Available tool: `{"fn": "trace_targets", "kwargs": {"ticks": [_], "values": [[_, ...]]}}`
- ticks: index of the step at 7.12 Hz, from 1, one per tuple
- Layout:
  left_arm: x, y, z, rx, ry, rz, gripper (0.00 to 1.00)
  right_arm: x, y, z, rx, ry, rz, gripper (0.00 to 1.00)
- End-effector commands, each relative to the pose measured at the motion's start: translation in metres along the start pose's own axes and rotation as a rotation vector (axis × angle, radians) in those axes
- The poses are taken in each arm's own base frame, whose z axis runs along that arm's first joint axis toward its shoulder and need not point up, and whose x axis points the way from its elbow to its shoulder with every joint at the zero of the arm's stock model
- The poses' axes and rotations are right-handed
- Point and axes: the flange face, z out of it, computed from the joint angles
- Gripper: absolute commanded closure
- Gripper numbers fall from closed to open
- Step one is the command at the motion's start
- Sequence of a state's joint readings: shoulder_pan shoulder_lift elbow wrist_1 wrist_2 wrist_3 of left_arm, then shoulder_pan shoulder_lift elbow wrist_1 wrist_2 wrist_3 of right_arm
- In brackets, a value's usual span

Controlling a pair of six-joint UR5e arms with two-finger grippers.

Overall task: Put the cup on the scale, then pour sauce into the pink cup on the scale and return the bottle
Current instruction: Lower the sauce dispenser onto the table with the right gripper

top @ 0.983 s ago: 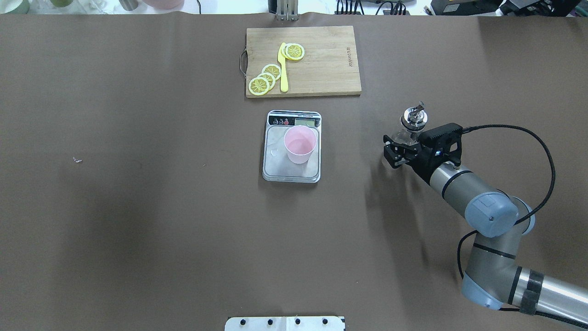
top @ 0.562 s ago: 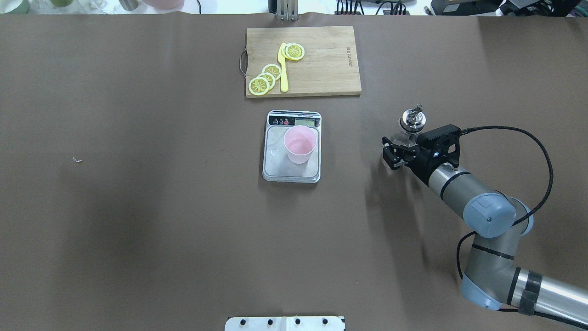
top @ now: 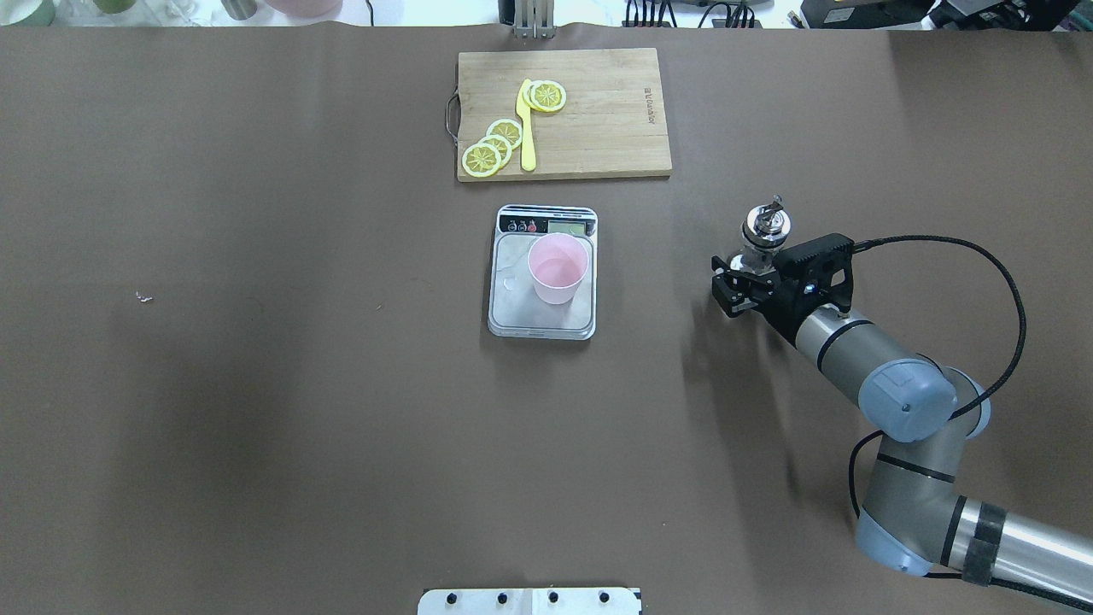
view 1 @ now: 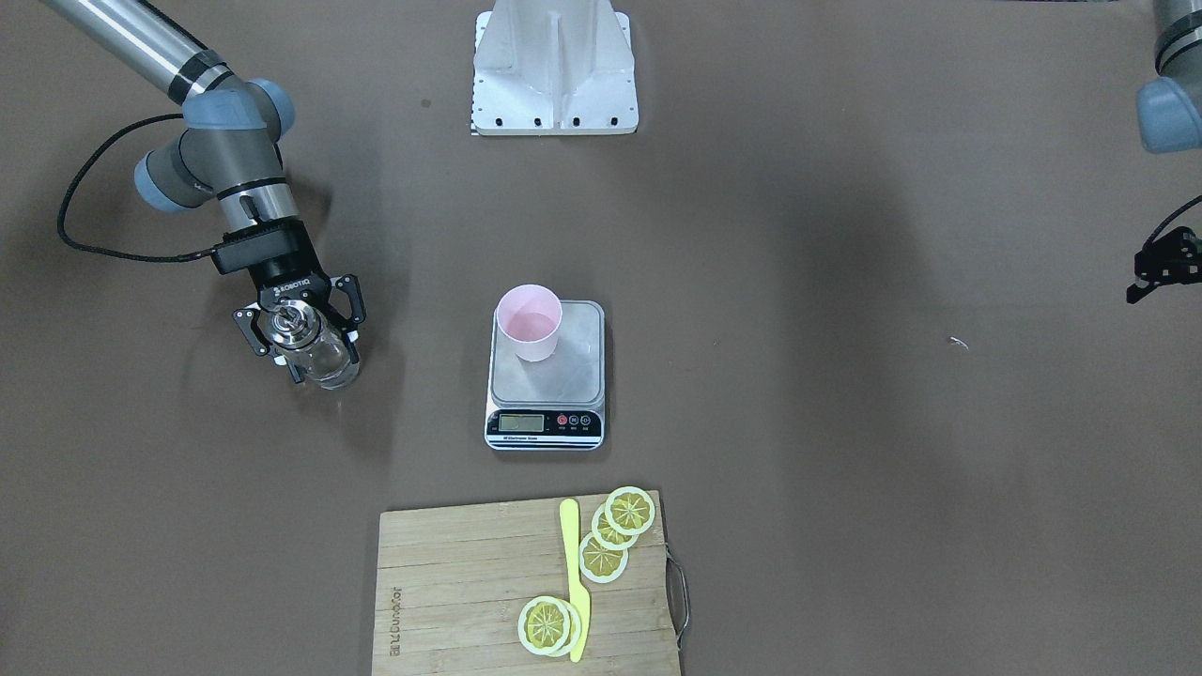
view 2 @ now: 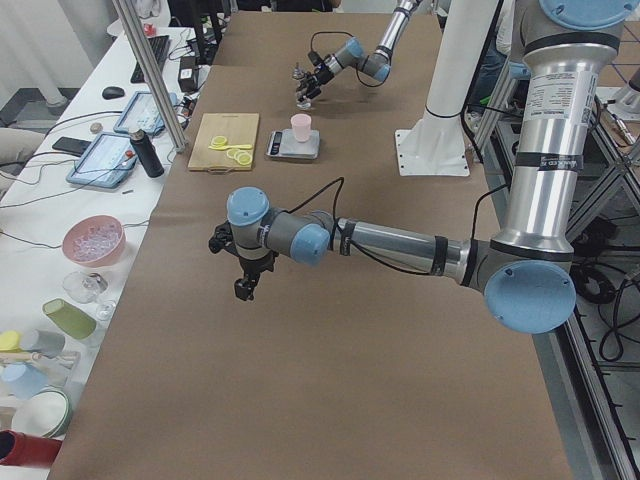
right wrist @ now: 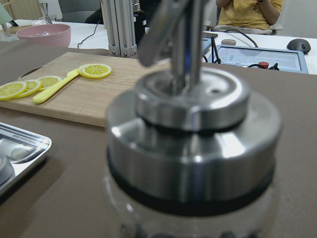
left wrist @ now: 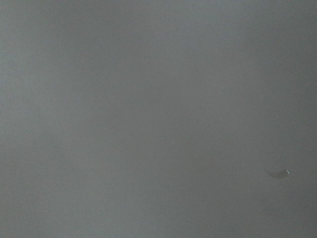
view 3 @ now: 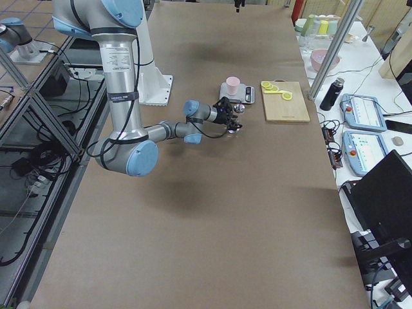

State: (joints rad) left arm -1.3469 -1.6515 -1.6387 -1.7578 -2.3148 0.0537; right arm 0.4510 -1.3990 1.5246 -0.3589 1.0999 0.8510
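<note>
Lowered a touch since a second ago, the small clear glass bottle (top: pixel 766 224) with its silver pour spout stands upright near the robot's right end of the brown-covered bench (top: pixel 256 384), well apart from the scale. The right gripper (view 1: pixel 310 349) has its fingers clamped round the glass (setting it back down looks like the step in hand). One pale pink plastic cup (top: pixel 558 266) sits on the one flat steel-topped scale (top: pixel 512 299) at bench centre, where a pour gets weighed. The left gripper (view 1: pixel 1160 268) hangs idle off the left end; its fingers stand wide open. At the far edge lie one wooden cutting board (top: pixel 598 128), one yellow plastic knife (top: pixel 527 128) and five lemon slices (top: pixel 481 160).
</note>
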Motion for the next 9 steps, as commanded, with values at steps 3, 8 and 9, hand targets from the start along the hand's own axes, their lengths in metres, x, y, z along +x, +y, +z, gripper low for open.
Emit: {"fn": "trace_targets", "kwargs": {"ticks": [3,8,9], "values": [[0.0005,-0.0005,-0.0006,0.001,0.0,0.001,0.01,-0.0016,-0.0024,0.0001,0.004,-0.004,0.0,0.04],[0.0015,-0.0009,-0.0015,0.003,0.001,-0.002,0.01,0.0036,-0.0021,-0.0051,0.0,-0.005,0.002,0.0],[0.0016,-0.001,-0.0017,0.004,0.001,-0.001,0.01,0.0067,-0.0007,-0.0068,-0.001,-0.001,0.001,0.0]]}}
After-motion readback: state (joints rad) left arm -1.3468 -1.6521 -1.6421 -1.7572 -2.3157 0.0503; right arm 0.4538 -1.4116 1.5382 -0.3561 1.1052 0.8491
